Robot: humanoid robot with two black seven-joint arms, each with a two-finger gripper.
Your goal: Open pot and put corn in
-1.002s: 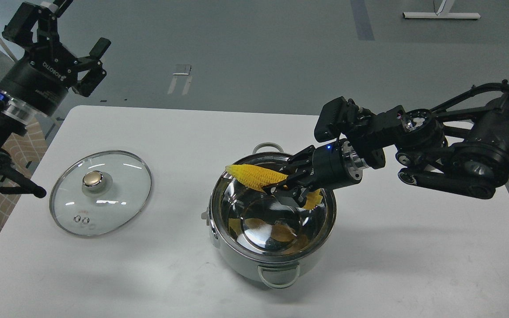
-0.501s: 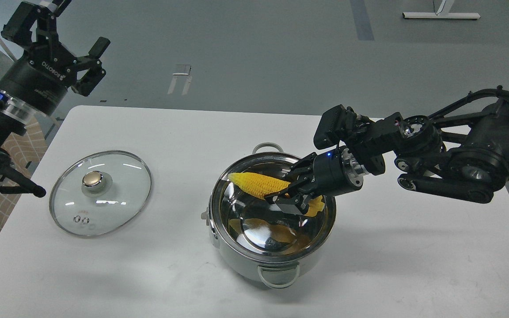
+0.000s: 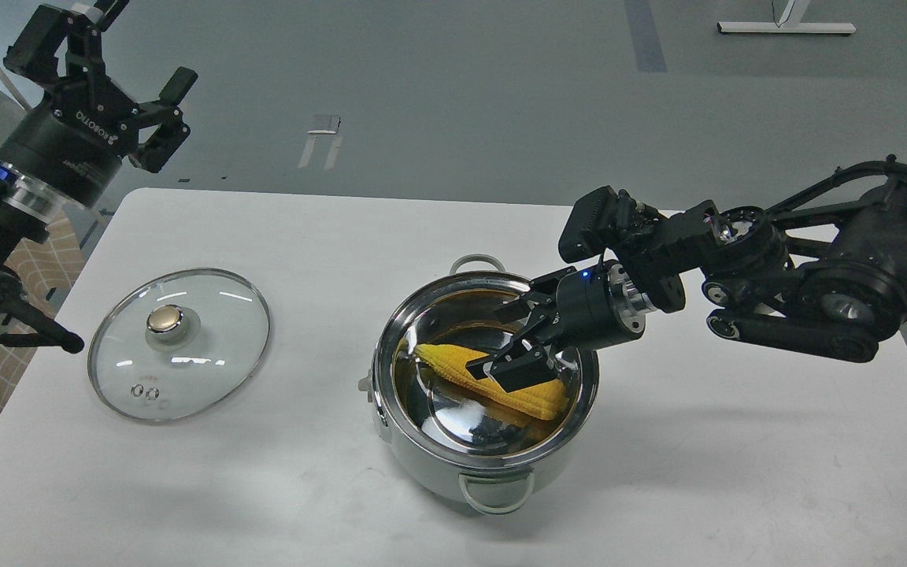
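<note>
Corn: I saw the corn (image 3: 493, 380) lying inside the pot (image 3: 485, 409) — tip toward the lid side.
Right claw: my right claw (image 3: 505, 342) hung over the pot, fingers spread.
Left claw: left claw (image 3: 156, 118) spread, well away from the pot.
Lid: lid (image 3: 179, 342) flat on the table (image 3: 737, 465), beside the pot.

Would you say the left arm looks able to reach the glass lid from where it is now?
Probably yes: the left gripper hangs open above the table's far left corner, and nothing stands between it and the glass lid.
</note>
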